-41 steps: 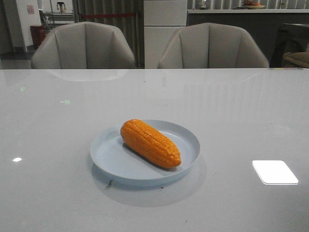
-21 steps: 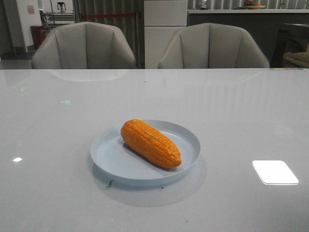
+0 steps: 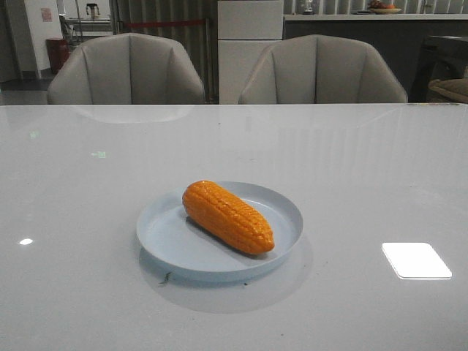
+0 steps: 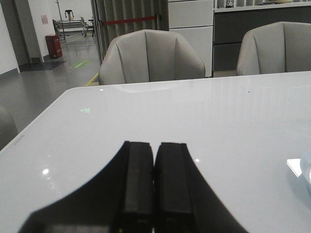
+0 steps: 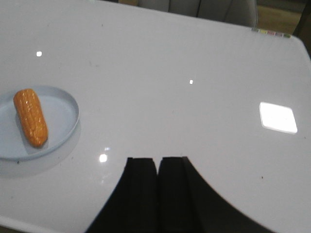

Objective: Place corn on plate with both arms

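The orange corn lies on its side across the pale blue plate near the middle of the table. Both also show in the right wrist view, the corn on the plate. A sliver of the plate's rim shows in the left wrist view. My left gripper is shut and empty, well to the left of the plate. My right gripper is shut and empty, to the right of the plate. Neither gripper shows in the front view.
Two grey chairs stand behind the table's far edge. A bright light reflection lies on the glossy white tabletop at the right. The table's left edge shows in the left wrist view.
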`<state>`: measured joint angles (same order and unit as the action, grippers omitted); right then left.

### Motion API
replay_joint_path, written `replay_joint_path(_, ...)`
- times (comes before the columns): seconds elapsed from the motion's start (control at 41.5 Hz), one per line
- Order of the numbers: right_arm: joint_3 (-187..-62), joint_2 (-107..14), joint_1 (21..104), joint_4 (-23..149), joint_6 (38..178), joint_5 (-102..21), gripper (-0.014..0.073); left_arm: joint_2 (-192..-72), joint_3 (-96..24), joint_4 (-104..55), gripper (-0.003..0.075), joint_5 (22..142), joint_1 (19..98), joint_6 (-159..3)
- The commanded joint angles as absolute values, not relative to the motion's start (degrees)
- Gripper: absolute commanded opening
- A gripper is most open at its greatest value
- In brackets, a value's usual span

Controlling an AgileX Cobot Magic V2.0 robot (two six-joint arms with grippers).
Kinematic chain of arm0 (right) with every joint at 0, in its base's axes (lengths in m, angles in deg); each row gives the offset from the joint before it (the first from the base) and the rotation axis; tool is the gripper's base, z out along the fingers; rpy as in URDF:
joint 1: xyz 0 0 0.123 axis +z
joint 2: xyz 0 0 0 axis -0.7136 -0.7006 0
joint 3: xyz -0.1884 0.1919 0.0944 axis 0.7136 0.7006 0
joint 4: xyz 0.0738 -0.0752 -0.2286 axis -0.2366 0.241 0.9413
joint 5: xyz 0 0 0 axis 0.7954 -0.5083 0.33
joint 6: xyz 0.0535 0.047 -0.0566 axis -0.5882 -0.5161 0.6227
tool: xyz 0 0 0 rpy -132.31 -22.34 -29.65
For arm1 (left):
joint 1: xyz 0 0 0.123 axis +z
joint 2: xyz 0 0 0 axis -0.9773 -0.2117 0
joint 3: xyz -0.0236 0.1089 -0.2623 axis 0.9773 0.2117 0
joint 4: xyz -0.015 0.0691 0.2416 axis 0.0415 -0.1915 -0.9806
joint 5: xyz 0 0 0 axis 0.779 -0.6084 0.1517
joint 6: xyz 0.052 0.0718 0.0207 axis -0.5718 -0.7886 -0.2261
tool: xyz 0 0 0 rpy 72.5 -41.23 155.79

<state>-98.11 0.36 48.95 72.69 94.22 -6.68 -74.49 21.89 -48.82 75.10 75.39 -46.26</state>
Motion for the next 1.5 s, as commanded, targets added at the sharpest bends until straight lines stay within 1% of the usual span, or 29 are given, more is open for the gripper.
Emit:
replay_joint_path(0.0, -93.22, 3.21, 48.85, 71.74, 94.87, -22.55, 0.0056, -73.53, 23.98, -48.24, 0.0096, 70.54, 75.52, -46.04)
replay_joint_path(0.121, -85.57, 6.76, 48.28, 71.74, 94.87, -33.49, 0.0056, -73.53, 23.98, -48.24, 0.0096, 70.54, 75.52, -46.04)
replay_joint_path(0.434, -70.54, 11.20, 47.55, 71.74, 94.87, -45.16, 0.0056, -73.53, 23.98, -48.24, 0.0096, 70.54, 75.52, -46.04)
replay_joint_path(0.627, -63.06, 12.61, 47.55, 71.74, 94.87, -56.61, 0.0056, -73.53, 23.98, -48.24, 0.0096, 70.54, 75.52, -46.04)
replay_joint_path(1.471, -63.30, 12.61, 47.55, 71.74, 94.87, -55.54, 0.0056, -73.53, 23.98, -48.24, 0.0096, 70.54, 75.52, -46.04)
